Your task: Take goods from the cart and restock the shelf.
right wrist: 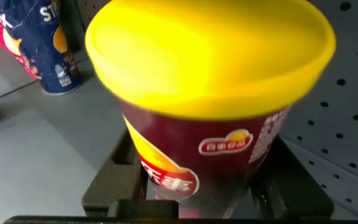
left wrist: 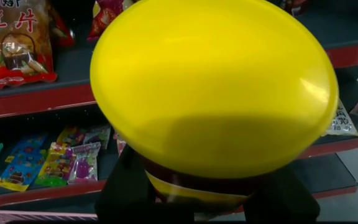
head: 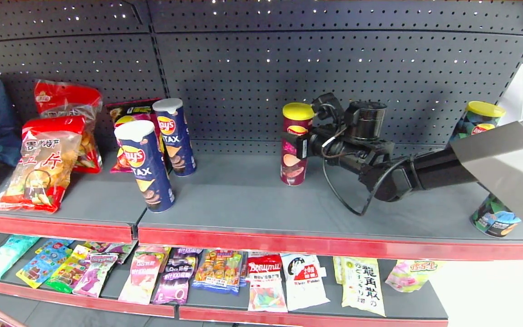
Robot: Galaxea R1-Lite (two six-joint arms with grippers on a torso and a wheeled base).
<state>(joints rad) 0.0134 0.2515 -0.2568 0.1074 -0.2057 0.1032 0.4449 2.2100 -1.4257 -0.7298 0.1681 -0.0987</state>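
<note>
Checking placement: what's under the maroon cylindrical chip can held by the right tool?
Grey metal shelf board, bare around the maroon cylindrical chip can. It looks set down; the spot beneath is covered.

Left hand (left wrist: pixel 201 196), right hand (head: pixel 294 146) partly open

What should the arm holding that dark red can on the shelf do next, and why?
Probably the right gripper should open its fingers and back away: the dark red can looks upright, its base seemingly down on the shelf, so it appears placed.
</note>
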